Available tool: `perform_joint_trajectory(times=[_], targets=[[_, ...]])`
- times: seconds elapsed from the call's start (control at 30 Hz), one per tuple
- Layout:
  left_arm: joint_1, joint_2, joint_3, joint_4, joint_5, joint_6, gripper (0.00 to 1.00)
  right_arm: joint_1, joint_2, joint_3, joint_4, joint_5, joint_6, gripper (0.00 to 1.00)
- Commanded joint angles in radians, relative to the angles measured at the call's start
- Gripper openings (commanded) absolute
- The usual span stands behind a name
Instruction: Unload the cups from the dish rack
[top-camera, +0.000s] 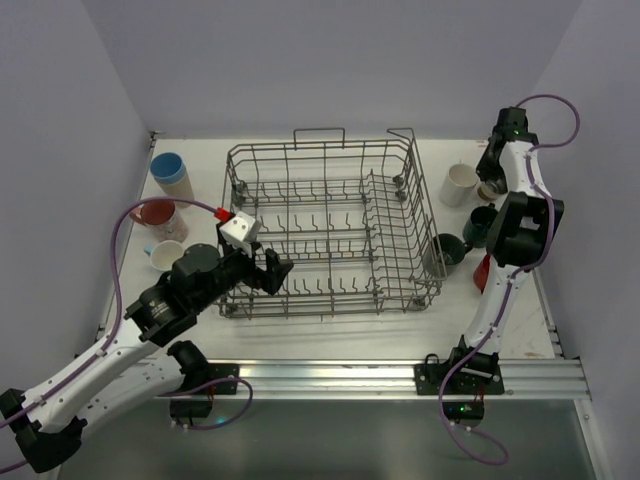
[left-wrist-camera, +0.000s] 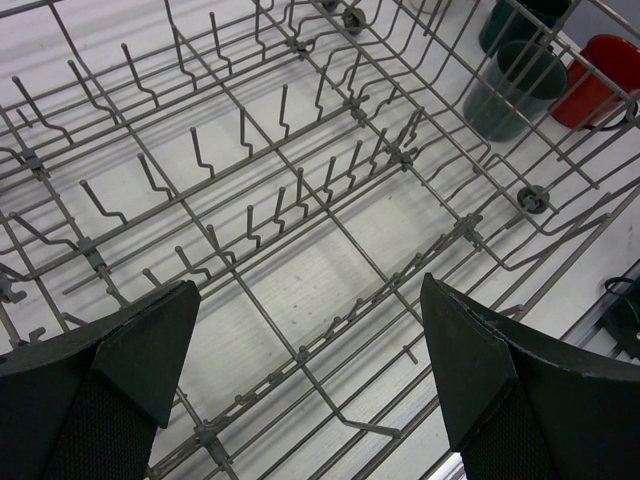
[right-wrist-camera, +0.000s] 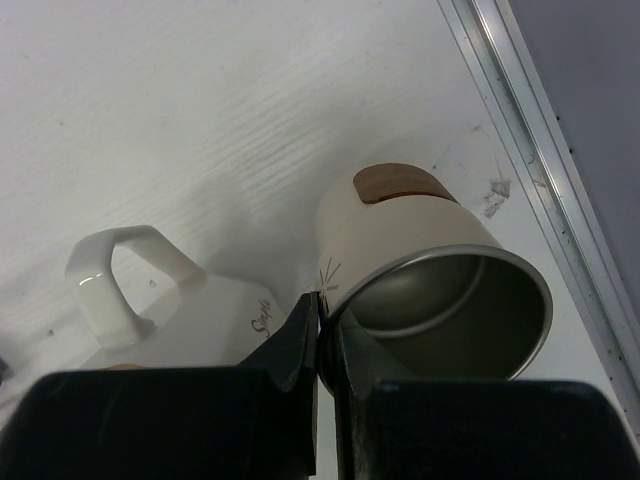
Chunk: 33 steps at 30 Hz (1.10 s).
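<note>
The grey wire dish rack stands mid-table and holds no cups. My left gripper is open and empty at the rack's near left corner; in the left wrist view it hangs over bare rack wires. My right gripper is at the far right. In the right wrist view it is shut on the rim of a beige cup with a metal inside, one finger inside and one outside. A white mug stands beside it, touching or nearly so.
Left of the rack stand a blue cup, a red mug and a white cup. Right of it stand a white mug, two dark teal cups and a red cup. The table's right rail runs close by.
</note>
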Motion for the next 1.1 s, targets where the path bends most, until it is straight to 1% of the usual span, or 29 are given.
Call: perform_joint_trajectory(times=[0.0, 0.1, 0.13, 0.2, 0.3, 0.4, 0.57, 0.7, 0.73, 0.8, 0.87, 0.9, 0.97, 1.0, 1.03, 1.07], targets=[[0.011, 0.003, -0.004, 0.029, -0.014, 0.016, 1.00, -0.010, 0.013, 0.037, -0.004, -0.009, -0.011, 0.01], [0.019, 0.005, -0.002, 0.029, -0.011, 0.016, 1.00, -0.010, 0.016, 0.031, -0.003, -0.013, -0.013, 0.08], [0.019, 0.006, -0.002, 0.031, -0.007, 0.018, 1.00, -0.010, 0.016, 0.033, -0.003, -0.013, -0.010, 0.15], [0.023, 0.009, -0.004, 0.032, -0.003, 0.016, 1.00, -0.010, 0.013, 0.037, -0.003, -0.012, -0.007, 0.22], [0.026, 0.011, -0.004, 0.031, -0.002, 0.018, 1.00, -0.010, -0.002, 0.046, 0.000, -0.019, -0.002, 0.30], [0.031, 0.009, -0.002, 0.032, 0.000, 0.018, 1.00, -0.010, -0.018, 0.057, 0.000, -0.038, 0.007, 0.34], [0.034, 0.005, -0.004, 0.032, 0.001, 0.016, 1.00, -0.010, -0.048, 0.056, 0.005, -0.044, 0.030, 0.36], [0.037, 0.003, -0.004, 0.032, 0.006, 0.018, 1.00, -0.010, -0.102, 0.022, 0.039, -0.036, 0.045, 0.42], [0.037, 0.003, -0.004, 0.032, 0.006, 0.016, 1.00, -0.010, -0.116, 0.005, 0.054, -0.022, 0.048, 0.44], [0.039, 0.003, -0.004, 0.032, 0.007, 0.016, 1.00, -0.010, -0.160, -0.016, 0.072, -0.004, 0.061, 0.45], [0.037, 0.000, -0.004, 0.032, 0.004, 0.018, 1.00, -0.012, -0.218, -0.055, 0.109, 0.007, 0.079, 0.51], [0.040, -0.001, -0.002, 0.031, 0.003, 0.018, 1.00, -0.010, -0.240, -0.072, 0.121, 0.005, 0.087, 0.51], [0.040, -0.003, -0.001, 0.034, -0.003, 0.016, 1.00, -0.010, -0.298, -0.144, 0.183, -0.016, 0.119, 0.53], [0.040, -0.003, 0.002, 0.034, -0.003, 0.018, 1.00, -0.010, -0.371, -0.179, 0.209, -0.031, 0.133, 0.55], [0.039, -0.004, 0.004, 0.034, -0.005, 0.015, 1.00, -0.010, -0.416, -0.264, 0.280, -0.048, 0.148, 0.56], [0.040, -0.003, 0.007, 0.035, -0.011, 0.014, 1.00, -0.010, -0.464, -0.309, 0.319, -0.067, 0.185, 0.61]])
